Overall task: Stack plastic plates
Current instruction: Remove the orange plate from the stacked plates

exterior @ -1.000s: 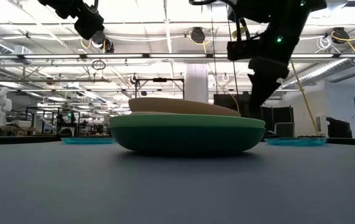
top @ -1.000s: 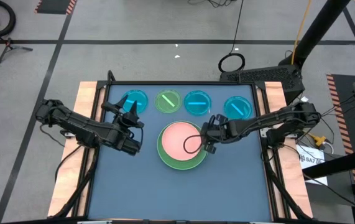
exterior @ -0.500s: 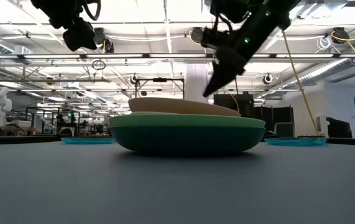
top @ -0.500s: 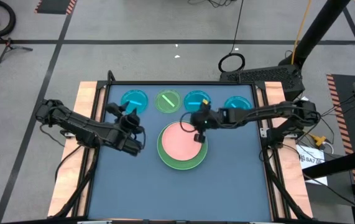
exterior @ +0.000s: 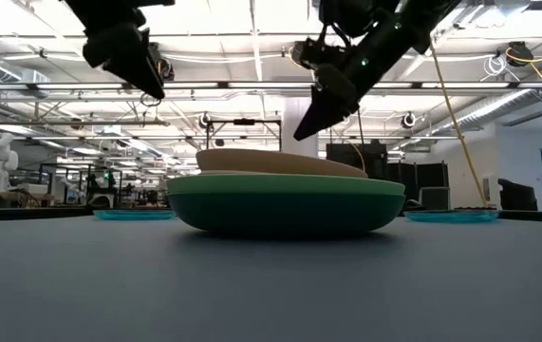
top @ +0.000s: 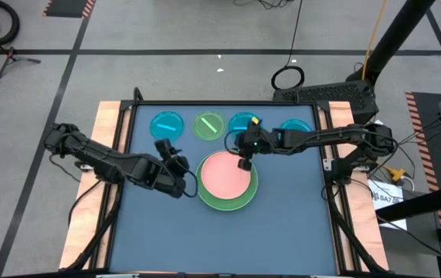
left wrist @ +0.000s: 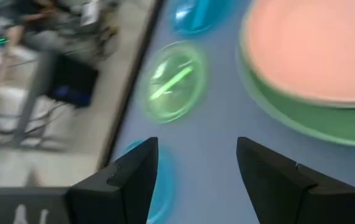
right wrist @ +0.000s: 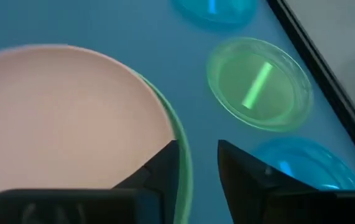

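**Both hands shift toward the plate stack**

On the left, the left hand (top: 180, 166) has moved across the blue worktop (top: 282, 224) since a second ago; it now hangs just beside the left rim of the stack, where before it stood farther left and nearer the back row. Its fingers (left wrist: 137, 171) are spread wide and hold nothing; between them the left wrist view shows bare worktop, with the lime plate (left wrist: 176, 81) ahead.

At the back edge, from the left, lie the small translucent plates: a cyan plate (top: 166, 123), the lime plate (top: 208, 125), then a second cyan plate (top: 238, 121) partly hidden under the right arm, and a third cyan plate (top: 296, 127) on the far right. None of them has moved.

In the middle sits the stack, unchanged: the pink plate (top: 225, 174) on top of the light green plate (top: 232, 203). The low view shows the pink plate lying slightly tilted on the stack.

The right hand (top: 242, 152) has drawn back from the stack's right side to its rear edge, near the second cyan plate. Its fingers (right wrist: 165, 163) have parted to a narrow gap and grip nothing.
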You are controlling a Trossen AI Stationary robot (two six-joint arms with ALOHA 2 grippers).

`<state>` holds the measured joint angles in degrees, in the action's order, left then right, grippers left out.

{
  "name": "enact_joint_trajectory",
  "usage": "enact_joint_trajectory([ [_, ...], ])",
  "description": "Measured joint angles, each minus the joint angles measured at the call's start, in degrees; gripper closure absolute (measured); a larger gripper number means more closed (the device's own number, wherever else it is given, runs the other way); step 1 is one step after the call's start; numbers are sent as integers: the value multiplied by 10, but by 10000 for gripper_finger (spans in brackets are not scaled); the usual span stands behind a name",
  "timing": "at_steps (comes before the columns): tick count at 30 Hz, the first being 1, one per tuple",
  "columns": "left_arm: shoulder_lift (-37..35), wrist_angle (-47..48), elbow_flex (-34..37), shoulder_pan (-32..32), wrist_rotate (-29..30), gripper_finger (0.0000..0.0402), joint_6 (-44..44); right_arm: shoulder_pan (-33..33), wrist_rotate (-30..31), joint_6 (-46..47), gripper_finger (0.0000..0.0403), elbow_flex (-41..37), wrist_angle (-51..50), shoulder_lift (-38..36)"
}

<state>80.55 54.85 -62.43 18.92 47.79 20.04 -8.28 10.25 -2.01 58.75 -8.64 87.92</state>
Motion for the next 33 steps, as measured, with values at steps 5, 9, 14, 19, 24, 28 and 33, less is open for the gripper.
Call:
enact_joint_trajectory([
  [5,0,-119,0,-2,-71,179,-122,-29,-13,-3,286,0,-6,0],
  [9,8,-222,0,-12,-141,179,-221,-46,19,-1,285,0,-6,1],
  [14,19,-271,-1,-27,-217,179,-313,-85,104,44,290,0,-11,1],
  [19,19,-295,-1,-55,-219,179,-350,-145,105,205,295,0,-96,1],
  [24,20,-274,0,-90,-239,179,-327,-147,34,192,295,-4,-101,1],
  [28,39,-259,1,-111,-266,179,-330,-116,-136,79,295,-4,-54,1],
  [33,48,-253,1,-126,-266,179,-332,-72,-178,26,296,-4,3,1],
])
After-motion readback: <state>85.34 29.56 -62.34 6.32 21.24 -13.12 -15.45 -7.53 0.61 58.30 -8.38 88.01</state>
